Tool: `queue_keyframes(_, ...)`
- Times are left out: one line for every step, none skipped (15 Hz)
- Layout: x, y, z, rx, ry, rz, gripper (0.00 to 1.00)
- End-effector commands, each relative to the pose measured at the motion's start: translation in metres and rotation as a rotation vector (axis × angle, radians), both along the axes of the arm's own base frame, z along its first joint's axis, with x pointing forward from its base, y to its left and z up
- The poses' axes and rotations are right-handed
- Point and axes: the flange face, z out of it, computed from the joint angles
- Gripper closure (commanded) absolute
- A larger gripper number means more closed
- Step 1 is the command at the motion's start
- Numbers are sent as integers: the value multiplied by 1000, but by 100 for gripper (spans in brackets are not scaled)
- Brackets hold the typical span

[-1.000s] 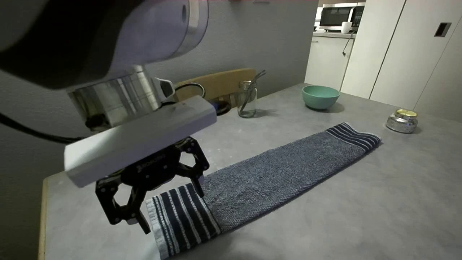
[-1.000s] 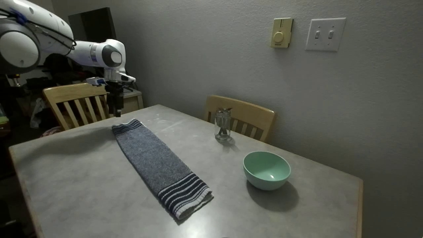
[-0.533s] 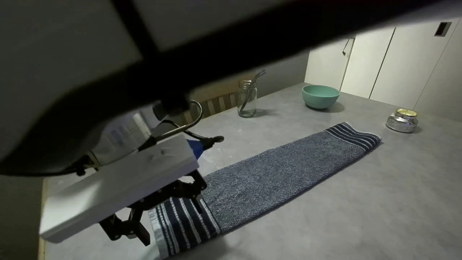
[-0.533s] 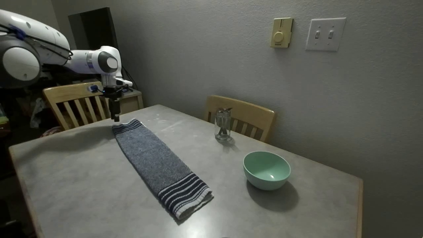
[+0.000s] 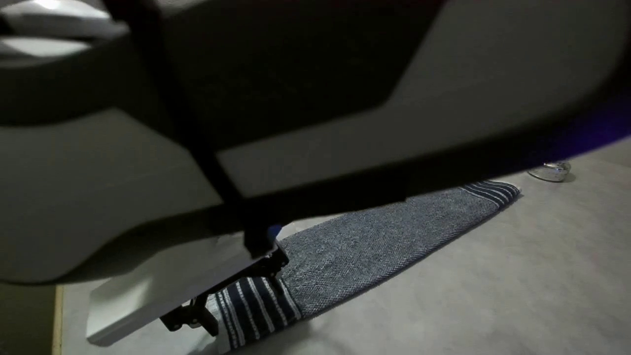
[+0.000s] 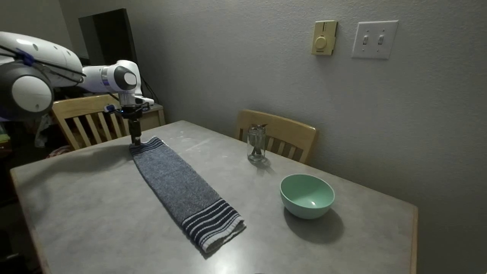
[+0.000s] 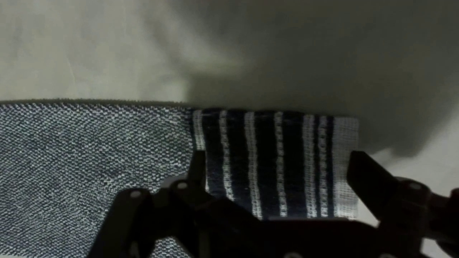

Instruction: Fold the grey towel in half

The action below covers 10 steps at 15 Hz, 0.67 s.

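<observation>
Wrist view shows the tool (image 7: 278, 157) with its two jaws standing wide apart. Between them one sees the striped end of the grey towel (image 7: 89, 154), navy with white bands; one finger is over the border of the stripes, the opposite finger is at the white hem.

In an exterior view, the robot arm (image 5: 315, 162) covers much of the scene. Below it the tool is partly visible, spread wide at the towel's striped end; if the fingertips touch the towel, I cannot tell. A silver jar (image 5: 550, 172), partly hidden by the arm, stands near the opposite end.

In an exterior view, the towel lies long and flat on the worktop (image 6: 114, 220), and the tool points down at its more distant end. A teal bowl (image 6: 307, 208) stands apart from the towel, and a glass jar (image 6: 256, 142) stands further back, in front of a wooden chair (image 6: 291, 127).
</observation>
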Motion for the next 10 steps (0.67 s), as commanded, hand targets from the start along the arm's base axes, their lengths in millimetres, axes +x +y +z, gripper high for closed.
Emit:
queue_keyframes(3,-3,2,-21,-38,21,0)
queue_keyframes(7,-3,3,-19,-49,27,0)
queue_keyframes(9,-4,3,-20,-61,29,0)
queue_keyframes(11,-5,5,-20,-69,32,0)
queue_keyframes(13,-6,4,-18,-77,34,0)
queue_keyframes(14,-7,4,-17,-83,34,0)
queue_keyframes(15,-8,2,-11,-80,37,0)
queue_keyframes(15,-8,0,-8,-74,40,0)
queue_keyframes(14,-9,-3,-7,-67,45,0)
queue_keyframes(14,-9,-4,-8,-62,51,0)
